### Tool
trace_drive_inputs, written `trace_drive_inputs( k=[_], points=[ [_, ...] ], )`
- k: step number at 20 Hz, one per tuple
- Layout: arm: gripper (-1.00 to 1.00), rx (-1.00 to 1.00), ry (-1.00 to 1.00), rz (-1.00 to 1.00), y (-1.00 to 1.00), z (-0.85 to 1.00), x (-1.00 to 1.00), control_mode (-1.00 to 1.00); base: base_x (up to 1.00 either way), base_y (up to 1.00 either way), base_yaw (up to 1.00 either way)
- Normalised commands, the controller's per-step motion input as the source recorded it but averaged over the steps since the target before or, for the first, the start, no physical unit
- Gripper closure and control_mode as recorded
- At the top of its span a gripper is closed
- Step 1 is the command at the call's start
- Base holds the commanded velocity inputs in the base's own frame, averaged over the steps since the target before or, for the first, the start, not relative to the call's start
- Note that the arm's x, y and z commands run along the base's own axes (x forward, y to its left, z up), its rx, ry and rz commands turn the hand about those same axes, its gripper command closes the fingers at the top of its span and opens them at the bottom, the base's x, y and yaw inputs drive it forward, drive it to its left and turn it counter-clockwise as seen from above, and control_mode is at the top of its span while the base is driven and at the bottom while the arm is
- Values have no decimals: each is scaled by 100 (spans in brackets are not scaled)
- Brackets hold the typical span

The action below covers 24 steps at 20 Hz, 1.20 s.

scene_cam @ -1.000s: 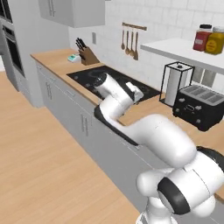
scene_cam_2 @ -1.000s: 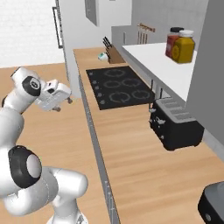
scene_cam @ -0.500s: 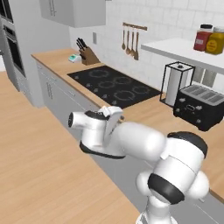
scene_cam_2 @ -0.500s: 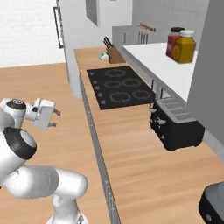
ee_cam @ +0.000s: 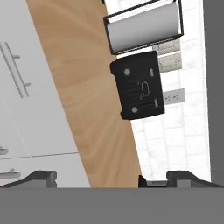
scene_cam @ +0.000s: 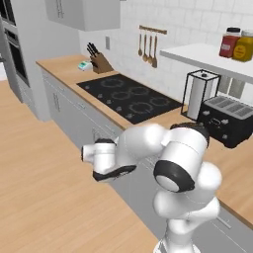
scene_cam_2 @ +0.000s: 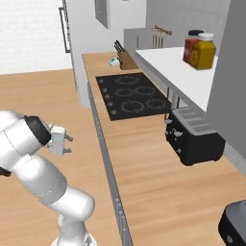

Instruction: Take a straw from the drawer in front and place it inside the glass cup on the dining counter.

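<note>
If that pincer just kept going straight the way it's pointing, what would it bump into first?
Probably the wooden worktop just short of the black toaster, since the open pincer faces that stretch of counter above the grey cabinet fronts. Depth is hard to judge.

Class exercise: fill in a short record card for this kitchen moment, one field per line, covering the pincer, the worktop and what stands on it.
pincer: open, nothing between its fingertips, out over the floor in front of the cabinets
worktop: wooden, with a black hob set into it
toaster: black, against the wall past the hob
paper towel holder: beside the toaster
knife block: far end of the worktop
shelf jars: red and yellow
</note>
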Motion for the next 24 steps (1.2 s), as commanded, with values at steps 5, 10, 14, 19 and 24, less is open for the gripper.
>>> trace_drive_inputs(
  k=[5, 10, 14, 19, 24],
  points=[
    [-100, 0, 0, -15, -48, -64, 0, -100, 0, 0, 0],
    [-100, 0, 0, -2, -52, -44, 0, -100, 0, 0, 0],
    [-100, 0, 0, 0, -47, -27, 2, -100, 0, 0, 0],
    [-100, 0, 0, 5, -35, -26, 22, -100, 0, 0, 0],
    [-100, 0, 0, 11, -33, -25, 33, -100, 0, 0, 0]
  ],
)
